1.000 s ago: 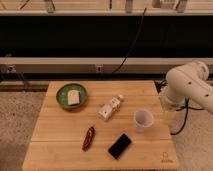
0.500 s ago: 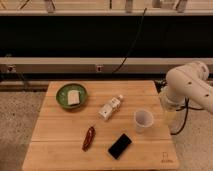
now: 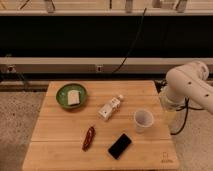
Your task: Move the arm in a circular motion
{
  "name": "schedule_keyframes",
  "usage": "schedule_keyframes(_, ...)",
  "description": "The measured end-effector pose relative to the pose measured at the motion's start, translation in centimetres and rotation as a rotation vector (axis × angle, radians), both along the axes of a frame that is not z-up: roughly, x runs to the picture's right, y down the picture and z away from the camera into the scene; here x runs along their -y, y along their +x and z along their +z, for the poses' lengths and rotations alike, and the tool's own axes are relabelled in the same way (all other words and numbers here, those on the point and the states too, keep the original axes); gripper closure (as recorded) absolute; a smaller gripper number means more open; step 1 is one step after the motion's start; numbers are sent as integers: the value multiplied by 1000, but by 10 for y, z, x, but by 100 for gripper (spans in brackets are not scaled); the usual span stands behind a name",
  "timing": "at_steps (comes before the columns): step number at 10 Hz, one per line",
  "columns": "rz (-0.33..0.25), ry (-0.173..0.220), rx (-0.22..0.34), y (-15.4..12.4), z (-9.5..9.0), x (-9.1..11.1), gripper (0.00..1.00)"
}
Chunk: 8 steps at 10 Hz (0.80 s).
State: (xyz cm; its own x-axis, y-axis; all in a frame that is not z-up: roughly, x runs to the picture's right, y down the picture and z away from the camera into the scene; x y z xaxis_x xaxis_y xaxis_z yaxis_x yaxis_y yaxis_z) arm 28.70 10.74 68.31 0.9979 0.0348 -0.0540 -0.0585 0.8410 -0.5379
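Arm (image 3: 192,85): sits at the right edge of view, off the right side of the table (image 3: 60,145), its thick white segments bent over. Set against the views from a second and half a second ago, you get no shift you can pick out: same spot, same bend. Judgement: your circle is either not yet under way or sweeping so slowly that nothing registers, so count little or no progress here.

Table: nothing on it has moved over that second either. That fits the task, since a circular sweep needs no contact with anything.

Gripper (image 3: 170,116): take it to be the pale end hanging down below the arm's big joint, just off the table's right edge and beside the cup (image 3: 143,120). You cannot tell from this view whether it is wide, narrow, or holding something. Nothing appears to be carried, and it looks apart from the cup, though the gap is slim.

Bowl (image 3: 71,95): green, far left, a pale block inside, well apart from the arm.

Phone (image 3: 120,146): dark, flat, near the front edge.

Carton (image 3: 110,107): small, lying tilted mid-table.

Cup: white, upright, nearest thing to the gripper. Watch it if your circle swings inward.

Chili (image 3: 89,138): red, left of the phone.
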Motion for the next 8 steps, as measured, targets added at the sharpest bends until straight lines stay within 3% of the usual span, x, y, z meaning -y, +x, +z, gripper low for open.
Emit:
schedule_keyframes(4,-1,2,0,-1,2,3,20)
schedule_keyframes(8,-45,-4,5,-23,33,44,20)
